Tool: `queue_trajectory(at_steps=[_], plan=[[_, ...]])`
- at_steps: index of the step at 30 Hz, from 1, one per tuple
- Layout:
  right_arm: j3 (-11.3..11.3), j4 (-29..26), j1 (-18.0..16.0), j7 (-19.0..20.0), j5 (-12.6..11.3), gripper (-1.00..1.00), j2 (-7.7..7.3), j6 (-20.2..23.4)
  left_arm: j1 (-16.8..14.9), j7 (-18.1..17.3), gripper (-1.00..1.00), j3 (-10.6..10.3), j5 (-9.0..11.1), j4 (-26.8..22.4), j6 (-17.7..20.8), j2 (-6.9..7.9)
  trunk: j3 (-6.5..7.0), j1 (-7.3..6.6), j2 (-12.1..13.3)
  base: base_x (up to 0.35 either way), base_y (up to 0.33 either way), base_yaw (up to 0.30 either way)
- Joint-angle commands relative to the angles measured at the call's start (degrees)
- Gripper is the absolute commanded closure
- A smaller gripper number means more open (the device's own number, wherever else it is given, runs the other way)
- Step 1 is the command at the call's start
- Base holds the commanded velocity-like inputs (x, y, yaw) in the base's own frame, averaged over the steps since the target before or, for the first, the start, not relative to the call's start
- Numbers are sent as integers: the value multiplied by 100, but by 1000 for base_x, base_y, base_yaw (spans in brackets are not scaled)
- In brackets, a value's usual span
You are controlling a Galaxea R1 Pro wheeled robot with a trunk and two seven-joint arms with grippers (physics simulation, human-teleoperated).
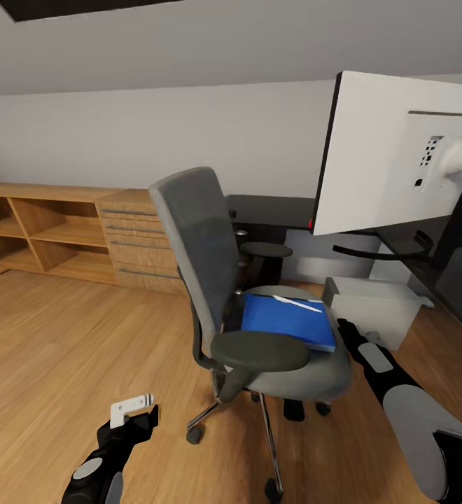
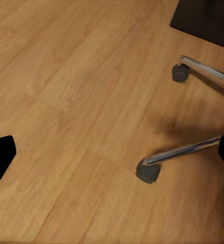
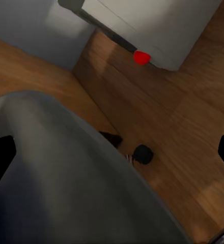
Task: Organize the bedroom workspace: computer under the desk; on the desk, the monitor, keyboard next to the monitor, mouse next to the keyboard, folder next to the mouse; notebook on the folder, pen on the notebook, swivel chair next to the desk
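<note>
While the head view is looking over both arms, the swivel chair (image 1: 238, 308) is standing on the wood plank floor (image 1: 63, 336) just in front of the desk (image 1: 273, 210). The folder (image 1: 287, 320) is lying flat on its seat, with the pen (image 1: 297, 304) resting across the folder's far edge. The monitor (image 1: 399, 154) is showing its white back at the right, its round base sitting on the desktop. The computer (image 1: 374, 308) is standing on the floor beside the chair, below the monitor. Low light-wood cabinets (image 1: 63, 234) are lining the wall at left. The left gripper (image 1: 134, 409) is hanging low over bare floor; the right gripper (image 1: 343, 327) is reaching in beside the seat's edge, close to the folder.

Left wrist view: fingertips (image 2: 1, 161) are standing wide apart over the planks, near two chrome legs and castors (image 2: 148, 173).

Right wrist view: fingers (image 3: 0, 160) are spread, holding nothing, above the grey seat (image 3: 66, 188), with the grey tower case (image 3: 152, 25) beyond.
</note>
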Motion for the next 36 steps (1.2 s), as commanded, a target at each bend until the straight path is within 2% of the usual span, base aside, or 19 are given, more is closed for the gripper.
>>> queue_trajectory(at_steps=[1, 31, 36], plan=[[-11, -13, 2, -27, -59, -100, 3, 34, -5, 18, -100, 1, 17, -5, 29, -3, -6, -1, -2, 0, 0, 264], [-11, -13, 2, -19, -59, -100, 3, 34, -5, 33, -100, 1, 11, -5, 20, -3, -6, -1, -2, 0, 0, 273], [-11, -13, 2, -18, -59, -100, 3, 32, -5, 56, -100, 1, 8, -1, 28, -3, -6, -1, -2, 0, 0, 100]])
